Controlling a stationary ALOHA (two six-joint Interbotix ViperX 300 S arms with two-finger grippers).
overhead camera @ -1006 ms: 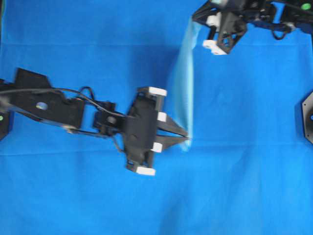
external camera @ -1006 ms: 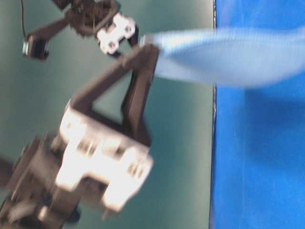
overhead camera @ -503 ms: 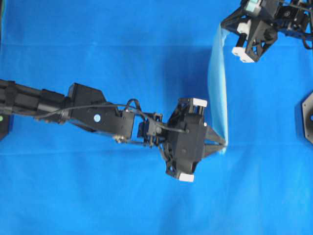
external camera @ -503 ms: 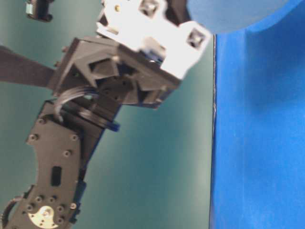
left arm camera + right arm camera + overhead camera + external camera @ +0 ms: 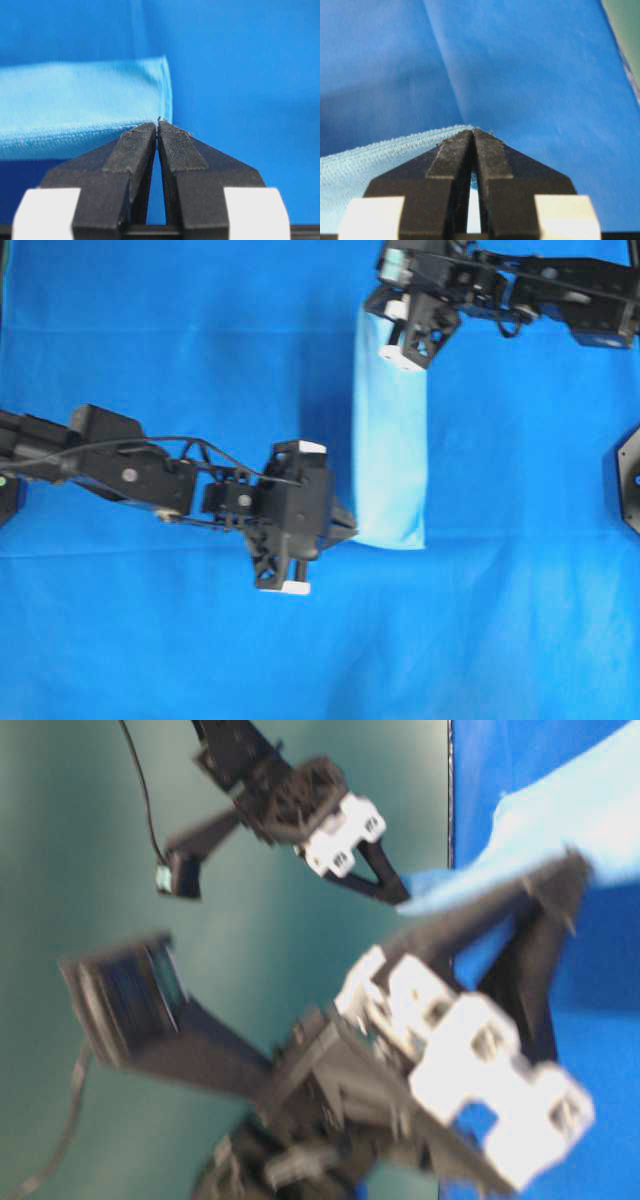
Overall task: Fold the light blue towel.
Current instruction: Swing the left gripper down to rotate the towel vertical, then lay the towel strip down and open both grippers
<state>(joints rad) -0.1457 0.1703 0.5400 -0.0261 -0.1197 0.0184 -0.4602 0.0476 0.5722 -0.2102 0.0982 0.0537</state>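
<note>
Both grippers, left [image 5: 350,530] and right [image 5: 388,332], pinch towel [image 5: 390,450] corners; uneven lowering could skew the fold.

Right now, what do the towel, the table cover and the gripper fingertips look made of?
Light blue towel: soft microfibre-type cloth, matte, judging by the fine looped nap and thin stitched hem.
Table covering: thin woven fabric, smooth and matte; shallow creases show, fibre unclear.
Left gripper and right gripper fingers: black rigid plastic, likely printed, with finely ribbed faces. White blocks behind: plain plastic.

Towel [image 5: 390,440] stretched between hands
</note>
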